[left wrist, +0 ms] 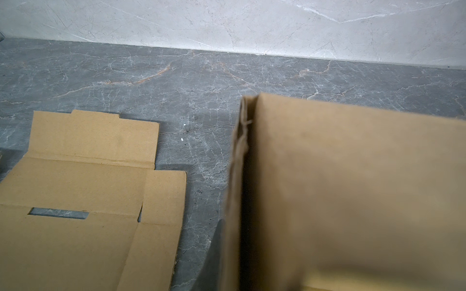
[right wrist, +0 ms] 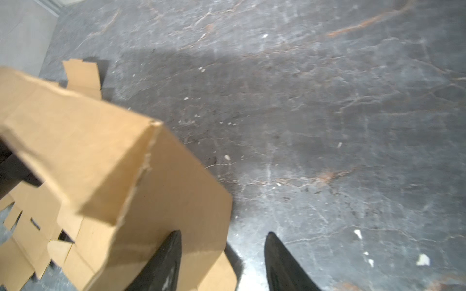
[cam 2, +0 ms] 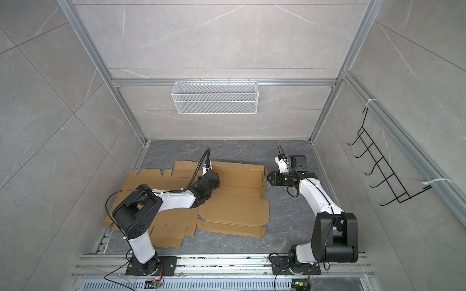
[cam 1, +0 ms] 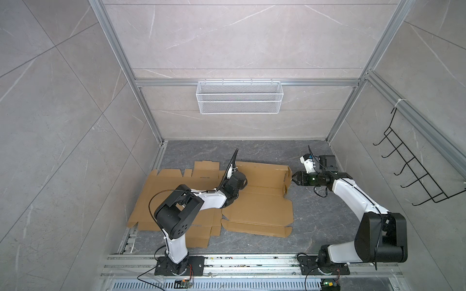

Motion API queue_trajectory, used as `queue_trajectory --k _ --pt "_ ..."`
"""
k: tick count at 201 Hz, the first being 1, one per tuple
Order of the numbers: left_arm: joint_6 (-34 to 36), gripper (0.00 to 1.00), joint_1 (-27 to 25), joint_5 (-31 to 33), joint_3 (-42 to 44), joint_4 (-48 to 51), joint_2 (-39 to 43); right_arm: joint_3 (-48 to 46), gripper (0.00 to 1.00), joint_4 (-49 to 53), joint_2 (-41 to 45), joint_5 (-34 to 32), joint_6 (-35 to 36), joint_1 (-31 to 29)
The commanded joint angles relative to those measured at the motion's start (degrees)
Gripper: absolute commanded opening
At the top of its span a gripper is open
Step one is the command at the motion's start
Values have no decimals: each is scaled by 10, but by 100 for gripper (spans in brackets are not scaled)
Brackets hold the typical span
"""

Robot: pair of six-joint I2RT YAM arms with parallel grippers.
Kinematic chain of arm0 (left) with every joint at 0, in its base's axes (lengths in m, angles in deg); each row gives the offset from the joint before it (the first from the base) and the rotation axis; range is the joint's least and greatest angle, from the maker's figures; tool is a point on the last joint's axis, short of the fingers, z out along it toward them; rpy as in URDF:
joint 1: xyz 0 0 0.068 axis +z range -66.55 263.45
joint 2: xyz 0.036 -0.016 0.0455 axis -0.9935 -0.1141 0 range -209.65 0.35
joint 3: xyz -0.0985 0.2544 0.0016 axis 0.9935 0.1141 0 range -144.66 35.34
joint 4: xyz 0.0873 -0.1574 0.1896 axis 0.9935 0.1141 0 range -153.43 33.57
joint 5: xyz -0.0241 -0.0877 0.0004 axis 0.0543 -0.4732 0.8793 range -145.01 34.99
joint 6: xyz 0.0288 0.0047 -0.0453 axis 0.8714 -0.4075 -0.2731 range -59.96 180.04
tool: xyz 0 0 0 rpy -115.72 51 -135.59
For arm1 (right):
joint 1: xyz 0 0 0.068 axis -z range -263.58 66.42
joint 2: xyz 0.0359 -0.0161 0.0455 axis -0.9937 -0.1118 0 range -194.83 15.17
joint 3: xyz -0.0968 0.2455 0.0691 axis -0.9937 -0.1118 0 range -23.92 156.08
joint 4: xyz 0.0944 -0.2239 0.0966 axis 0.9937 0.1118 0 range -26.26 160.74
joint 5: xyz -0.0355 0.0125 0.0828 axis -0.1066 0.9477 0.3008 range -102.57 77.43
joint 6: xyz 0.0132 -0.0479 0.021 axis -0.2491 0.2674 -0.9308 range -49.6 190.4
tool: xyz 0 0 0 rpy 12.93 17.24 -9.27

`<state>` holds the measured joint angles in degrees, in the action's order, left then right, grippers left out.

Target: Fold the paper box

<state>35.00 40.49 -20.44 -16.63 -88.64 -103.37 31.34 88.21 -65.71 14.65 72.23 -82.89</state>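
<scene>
**Right side wall going up on the blank**

Far left: a spare flat blank [cam 1: 164,181] lies on the table [cam 1: 315,221], partly under the left arm. The left pincer [cam 1: 235,182] sits low over the paper box [cam 1: 262,201], hidden beneath its own wrist. It is closed, but whether it pinches cardboard cannot be told. The box lies mid-table, mostly flat. At its right edge the side wall [cam 1: 287,177] stands up. The right pincer [cam 1: 293,179] meets that wall from outside, jaws about half apart, gripping nothing.

Judgement: early stage, walls being erected. The next move calls for the right pincer to press or pinch the wall over along its crease while the left pins the base.

Views: the right wrist alone shows the fingers [right wrist: 166,257] apart, one over cardboard, one over bare table. The left wrist shows part of one dark finger beside a tilted panel [left wrist: 340,189] close to the lens.
</scene>
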Motion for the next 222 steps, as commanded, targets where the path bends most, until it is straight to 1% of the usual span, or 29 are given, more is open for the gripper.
queue_trajectory --k 1,36,55,84,110,153,168,222 --pt "-11 0 4 -22 -2 43 -10 -18 56 41 26 -8 19 -14" --pt "-16 0 4 -27 -7 45 -15 -54 56 -4 37 -14 12 -46" --pt "-16 0 4 -28 -9 47 -15 -65 57 -36 34 -40 8 -63" --pt "-16 0 3 -32 -10 48 -19 -85 59 -144 25 -107 -25 -74" --pt "-16 0 4 -38 -13 52 -21 -92 59 -230 2 -139 -45 -83" --pt "-12 0 4 -42 -15 54 -19 -118 58 -313 -17 -171 -12 -109" --pt "-12 0 4 -46 -18 56 -22 -126 58 -341 -18 -168 7 -112" --pt "-12 0 5 -51 -22 59 -24 -85 56 -329 -61 -177 47 -113"
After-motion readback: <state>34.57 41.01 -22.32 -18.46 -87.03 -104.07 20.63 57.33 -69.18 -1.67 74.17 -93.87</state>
